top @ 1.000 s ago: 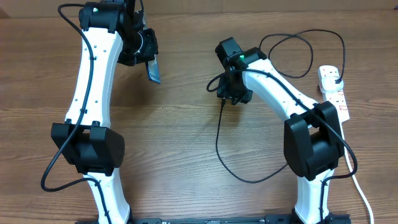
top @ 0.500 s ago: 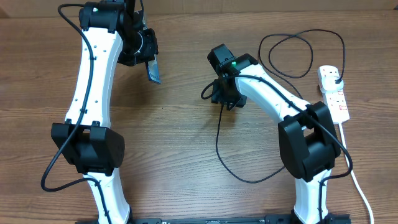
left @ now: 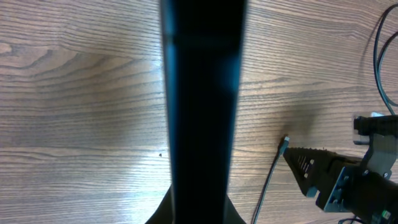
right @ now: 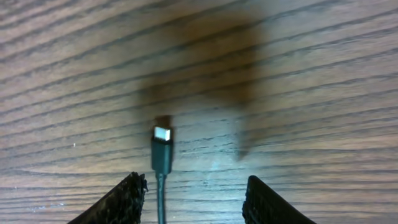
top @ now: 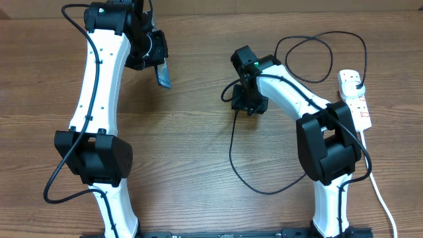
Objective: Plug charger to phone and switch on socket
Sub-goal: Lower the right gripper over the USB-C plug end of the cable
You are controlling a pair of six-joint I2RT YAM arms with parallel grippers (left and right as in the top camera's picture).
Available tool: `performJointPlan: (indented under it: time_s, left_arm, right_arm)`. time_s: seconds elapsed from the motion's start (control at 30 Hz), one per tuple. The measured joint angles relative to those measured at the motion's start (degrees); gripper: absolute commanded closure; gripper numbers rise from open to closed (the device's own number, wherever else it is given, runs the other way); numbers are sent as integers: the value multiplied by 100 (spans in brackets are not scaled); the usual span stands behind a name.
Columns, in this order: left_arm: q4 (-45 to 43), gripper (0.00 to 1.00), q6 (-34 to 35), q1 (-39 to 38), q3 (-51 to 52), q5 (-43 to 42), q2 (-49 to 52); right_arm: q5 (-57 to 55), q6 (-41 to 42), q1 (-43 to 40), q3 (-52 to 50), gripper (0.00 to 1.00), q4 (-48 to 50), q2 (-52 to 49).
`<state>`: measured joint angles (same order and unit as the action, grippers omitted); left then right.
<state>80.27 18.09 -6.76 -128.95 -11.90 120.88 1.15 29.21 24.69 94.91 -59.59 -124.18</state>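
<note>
charger (top: 230, 149): light, floppy; grab stiff connector (right: 161, 149) end. right gripper (right: 196, 183) apart, prob holding nothing; left gripper (top: 156, 61) clamped on phone (top: 163, 77).

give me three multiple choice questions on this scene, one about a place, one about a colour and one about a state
1. Where is the tip of the charger?
A) in a wall outlet
B) under a book
C) between the fingers of the right gripper

2. What colour is the body of the socket?
A) black
B) white
C) blue

3. What state is the phone in?
A) clamped in the left gripper
B) lying flat, let go
C) plugged in

Answers:
1 C, the right wrist view shows the tip between the two fingers.
2 B, it is white with red marks.
3 A, it sticks out of the shut left gripper, and the charger is not in it.
</note>
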Motion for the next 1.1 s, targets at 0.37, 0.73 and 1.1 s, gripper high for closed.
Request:
performJointPlan:
  time_s: [0.37, 0.73, 1.1]
  left_arm:
    - [-17, 96, 0, 0, 0, -2, 0]
    - [-37, 96, 0, 0, 0, -2, 0]
    - [-39, 96, 0, 0, 0, -2, 0]
  right_arm:
    - [-61, -48, 245, 44, 59, -9, -284]
    - [-90, -70, 234, 68, 76, 7, -306]
    - [13, -70, 229, 68, 84, 46, -308]
